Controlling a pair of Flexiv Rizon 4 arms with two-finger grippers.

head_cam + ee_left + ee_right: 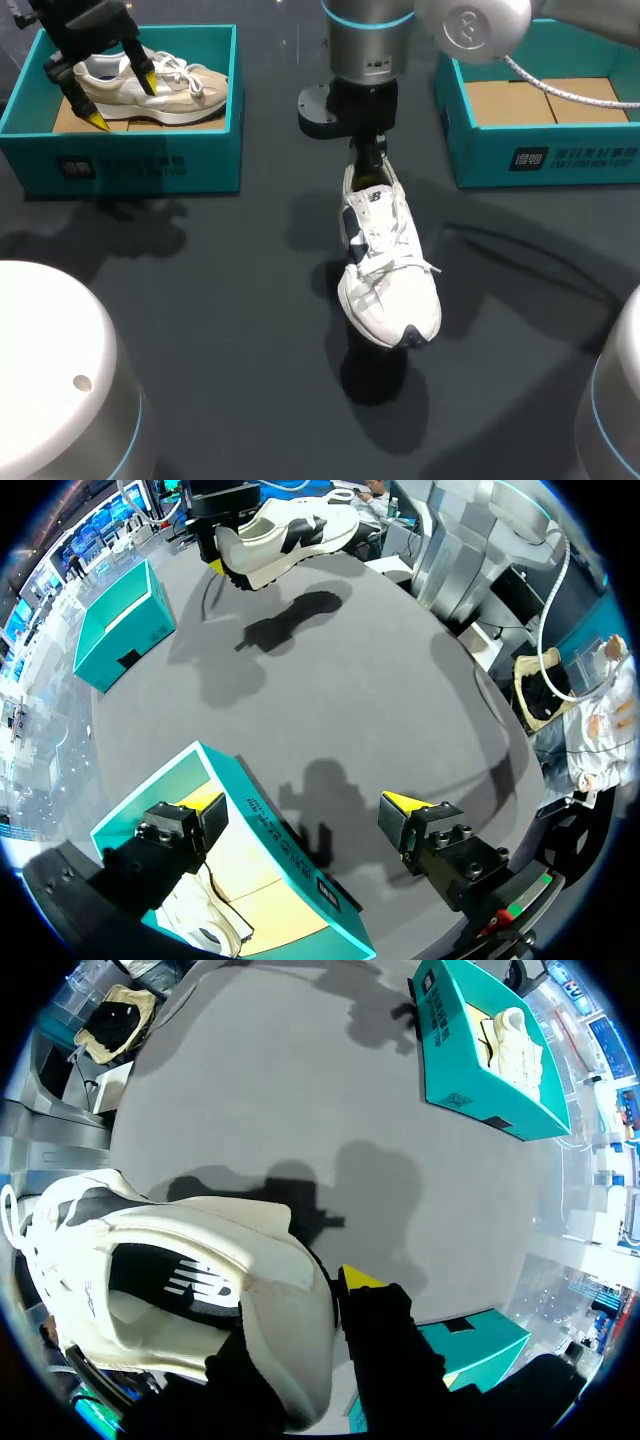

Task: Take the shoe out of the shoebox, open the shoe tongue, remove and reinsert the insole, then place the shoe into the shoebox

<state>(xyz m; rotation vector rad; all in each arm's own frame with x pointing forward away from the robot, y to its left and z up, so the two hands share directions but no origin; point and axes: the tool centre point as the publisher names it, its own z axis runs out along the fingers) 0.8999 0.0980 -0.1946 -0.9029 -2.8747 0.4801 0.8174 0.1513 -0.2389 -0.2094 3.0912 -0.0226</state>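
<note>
A white shoe (385, 270) with dark side panels hangs above the middle of the table, toe towards the front edge and tipped down. My right gripper (368, 160) is shut on its heel collar. In the right wrist view one yellow-tipped finger presses the outside of the heel of the white shoe (200, 1280), and the gripper (325, 1295) has its other finger hidden inside. My left gripper (122, 100) stands open above the left shoebox (130, 150), over the heel of a beige shoe (170, 90) lying in it. Seen from the left wrist, that gripper (302, 805) hangs well above the box.
A second teal shoebox (545, 150) with a cardboard floor stands at the back right. The dark table between the two boxes holds only the hanging shoe's shadow (375, 375).
</note>
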